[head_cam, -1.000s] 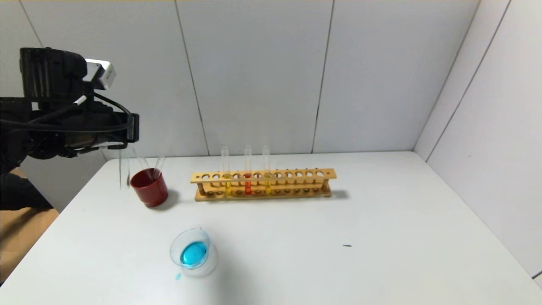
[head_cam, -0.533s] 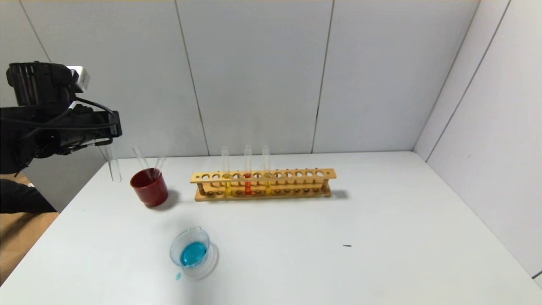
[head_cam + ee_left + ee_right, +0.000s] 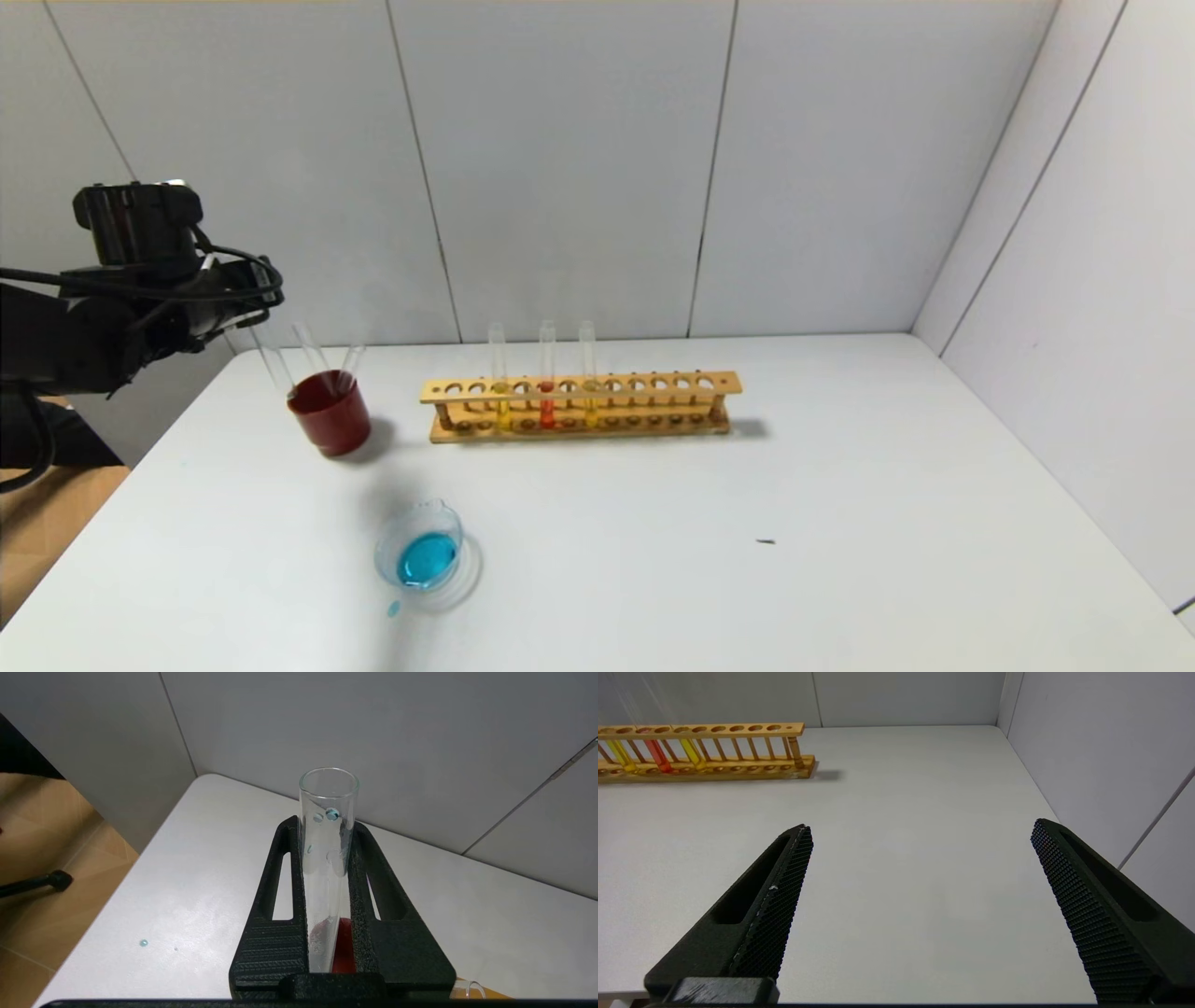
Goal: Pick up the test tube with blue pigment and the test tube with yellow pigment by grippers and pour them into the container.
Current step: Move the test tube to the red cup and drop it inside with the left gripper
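My left gripper [image 3: 254, 308] is at the far left, above and left of a dark red cup [image 3: 329, 422]. It is shut on the test tube with blue pigment [image 3: 271, 359], which now holds only a few blue droplets [image 3: 332, 814]. The tube leans with its lower end at the cup's rim. In the left wrist view the gripper [image 3: 322, 826] clamps the tube [image 3: 327, 868] between both fingers. The glass container [image 3: 446, 515] at the front left holds blue liquid. Two yellow tubes [image 3: 500, 373] [image 3: 588, 373] stand in the wooden rack [image 3: 653, 385]. My right gripper [image 3: 920, 830] is open and empty.
A red-orange tube [image 3: 546, 373] stands between the yellow ones in the rack. Two empty tubes [image 3: 311, 350] lean in the red cup. A small blue drip [image 3: 393, 609] lies on the table before the container. The table's left edge is close to the left arm.
My left gripper has pulled back to the left and come down. The emptied tube has tilted, and its lower end has moved from left of the red cup to the cup's rim.
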Controlling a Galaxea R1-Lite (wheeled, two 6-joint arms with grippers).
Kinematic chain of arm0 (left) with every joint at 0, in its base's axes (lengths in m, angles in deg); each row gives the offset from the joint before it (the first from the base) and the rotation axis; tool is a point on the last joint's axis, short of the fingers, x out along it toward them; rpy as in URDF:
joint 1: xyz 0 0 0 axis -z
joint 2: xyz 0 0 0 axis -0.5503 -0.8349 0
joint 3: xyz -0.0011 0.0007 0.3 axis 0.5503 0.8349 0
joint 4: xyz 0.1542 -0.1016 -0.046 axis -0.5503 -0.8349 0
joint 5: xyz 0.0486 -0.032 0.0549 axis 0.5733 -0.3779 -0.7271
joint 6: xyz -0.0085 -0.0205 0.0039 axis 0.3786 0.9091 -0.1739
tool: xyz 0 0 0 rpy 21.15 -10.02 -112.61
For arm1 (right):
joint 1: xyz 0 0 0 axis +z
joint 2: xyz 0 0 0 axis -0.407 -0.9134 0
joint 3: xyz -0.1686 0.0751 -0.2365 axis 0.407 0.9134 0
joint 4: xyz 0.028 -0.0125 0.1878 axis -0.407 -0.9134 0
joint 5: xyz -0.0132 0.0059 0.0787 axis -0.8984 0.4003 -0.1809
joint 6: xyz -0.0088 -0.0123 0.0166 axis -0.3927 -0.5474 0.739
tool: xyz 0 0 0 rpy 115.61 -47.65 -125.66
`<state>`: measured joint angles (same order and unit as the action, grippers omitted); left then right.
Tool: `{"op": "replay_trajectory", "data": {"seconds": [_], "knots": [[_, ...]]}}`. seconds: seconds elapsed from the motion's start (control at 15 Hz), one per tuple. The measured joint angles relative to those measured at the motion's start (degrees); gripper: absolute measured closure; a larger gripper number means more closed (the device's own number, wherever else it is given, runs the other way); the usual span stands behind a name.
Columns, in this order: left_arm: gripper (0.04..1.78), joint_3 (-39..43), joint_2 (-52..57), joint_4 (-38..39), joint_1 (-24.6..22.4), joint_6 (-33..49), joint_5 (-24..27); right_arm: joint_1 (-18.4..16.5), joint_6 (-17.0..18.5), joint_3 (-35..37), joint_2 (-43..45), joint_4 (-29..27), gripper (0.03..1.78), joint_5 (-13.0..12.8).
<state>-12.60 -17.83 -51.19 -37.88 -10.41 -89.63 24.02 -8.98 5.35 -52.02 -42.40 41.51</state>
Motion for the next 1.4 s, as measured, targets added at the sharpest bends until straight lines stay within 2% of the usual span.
{"op": "replay_trajectory", "data": {"seconds": [1.4], "knots": [[1.52, -0.48, -7.46, 3.51, 1.68, 0.91, -2.58, 0.02, 0.02, 0.00, 0.00, 0.02, 0.10, 0.02]]}}
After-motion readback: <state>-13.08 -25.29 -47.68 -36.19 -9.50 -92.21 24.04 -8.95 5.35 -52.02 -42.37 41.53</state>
